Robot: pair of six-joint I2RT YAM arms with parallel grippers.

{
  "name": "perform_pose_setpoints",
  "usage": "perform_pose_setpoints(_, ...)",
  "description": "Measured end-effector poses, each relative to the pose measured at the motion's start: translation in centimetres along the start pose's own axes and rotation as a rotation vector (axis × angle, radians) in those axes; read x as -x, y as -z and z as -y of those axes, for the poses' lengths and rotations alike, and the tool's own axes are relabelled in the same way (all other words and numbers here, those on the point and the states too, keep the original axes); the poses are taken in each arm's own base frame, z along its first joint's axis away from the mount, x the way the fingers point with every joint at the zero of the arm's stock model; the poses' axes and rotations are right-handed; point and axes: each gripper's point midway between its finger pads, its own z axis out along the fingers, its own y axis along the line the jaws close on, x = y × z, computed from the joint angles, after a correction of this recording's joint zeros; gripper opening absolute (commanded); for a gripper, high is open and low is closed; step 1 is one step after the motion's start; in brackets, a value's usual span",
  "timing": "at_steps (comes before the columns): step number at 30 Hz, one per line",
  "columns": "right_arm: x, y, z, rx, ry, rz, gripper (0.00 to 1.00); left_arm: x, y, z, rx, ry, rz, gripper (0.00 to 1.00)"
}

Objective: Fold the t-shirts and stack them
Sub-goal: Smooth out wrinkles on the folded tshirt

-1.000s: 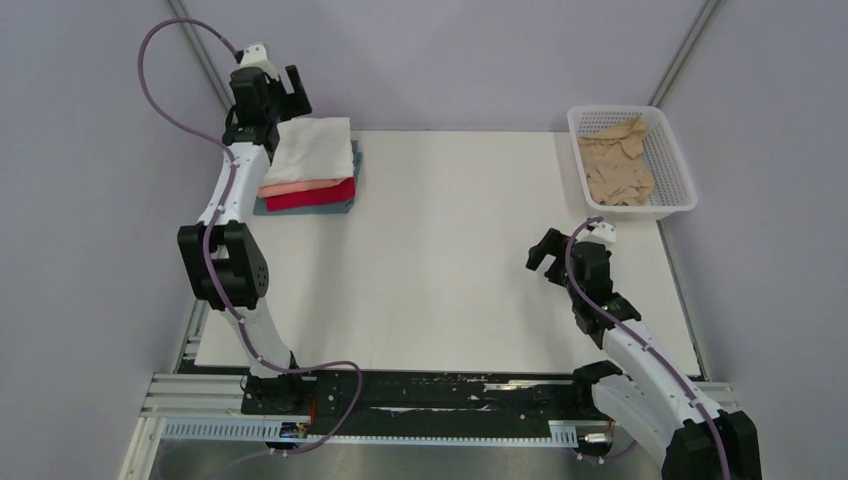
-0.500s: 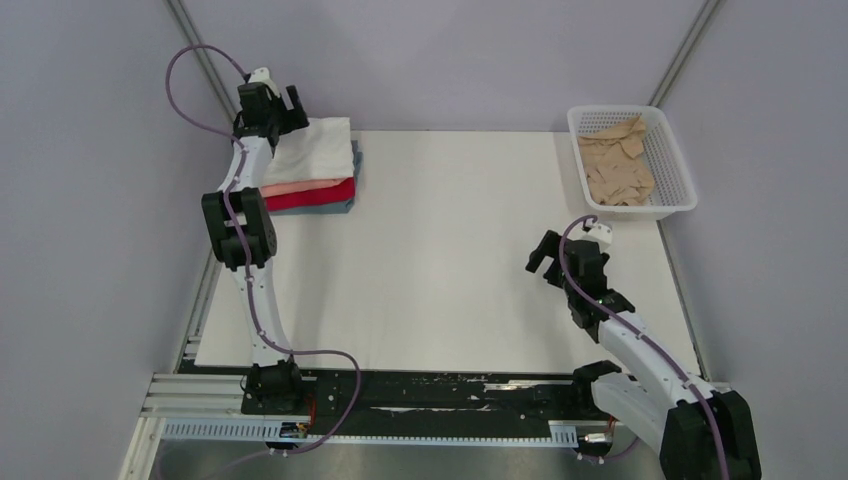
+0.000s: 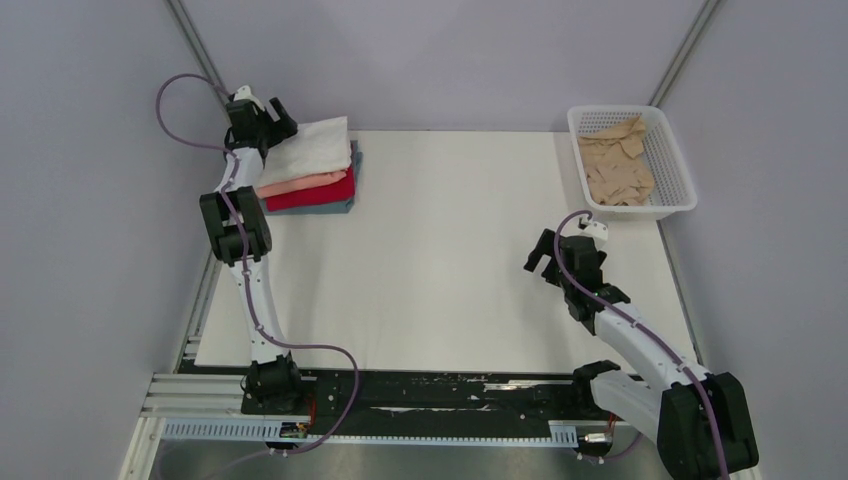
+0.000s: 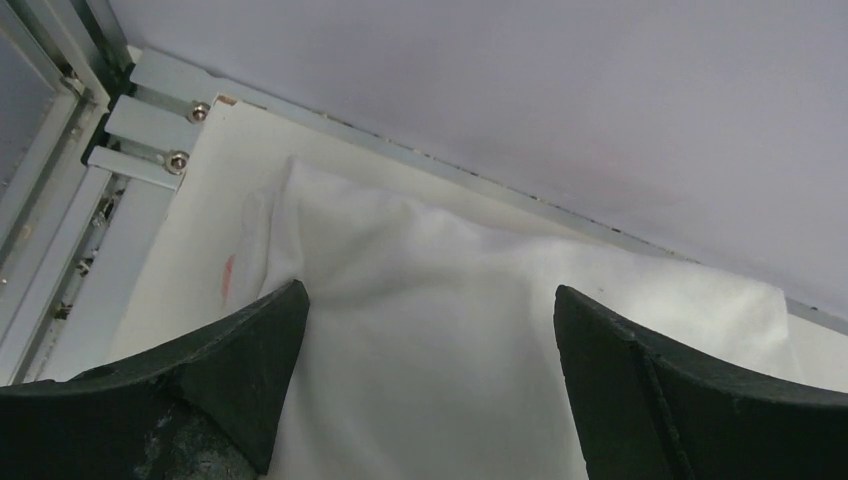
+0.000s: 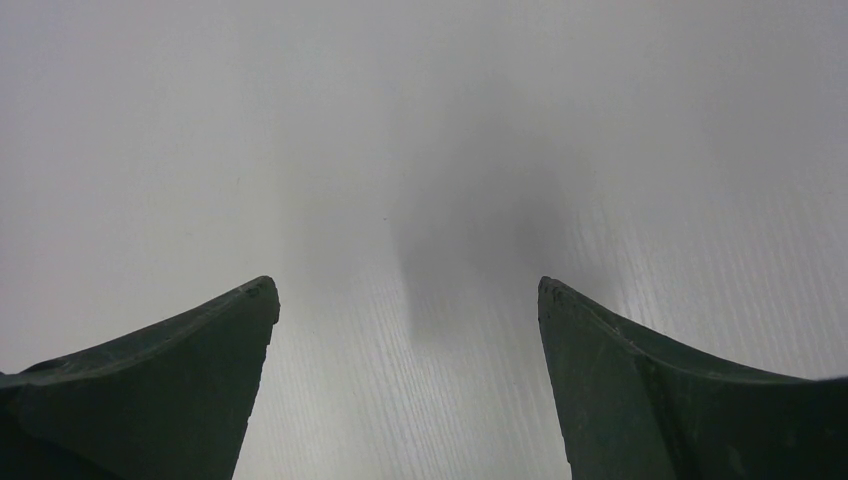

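Flanking white table (image 3: 450, 230), lilac walls (image 3: 450, 60); left claw (image 4: 428, 295), right claw (image 5: 408, 287) spread, empty.

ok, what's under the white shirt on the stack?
Three folded shirts: salmon-pink shirt, red shirt, grey-blue shirt at the bottom. Only their near edges show; the white shirt covers the rest.

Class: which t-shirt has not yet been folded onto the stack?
The tan-beige shirt, lying crumpled in the white basket at the far right; the others lie folded in the stack at the far left.
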Motion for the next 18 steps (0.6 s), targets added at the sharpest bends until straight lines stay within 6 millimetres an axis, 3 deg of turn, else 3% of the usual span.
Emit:
perform_pose_setpoints(5,0.0,0.0,0.0,-0.002,0.000,0.001,1.00,-1.1,-0.7,-0.6,0.006,0.027,-0.015,1.00)
perform_pose_setpoints(12,0.1,0.0,0.0,-0.001,0.001,0.002,1.00,1.6,-0.1,1.2,-0.037,0.060,0.020,1.00)
perform_pose_setpoints(15,0.2,0.1,-0.1,0.005,-0.001,0.008,1.00,2.8,1.0,2.4,-0.065,0.081,0.025,1.00)
perform_pose_setpoints(18,0.8,0.6,-0.5,0.029,-0.009,0.027,1.00,4.4,3.5,4.4,-0.091,0.090,0.027,1.00)
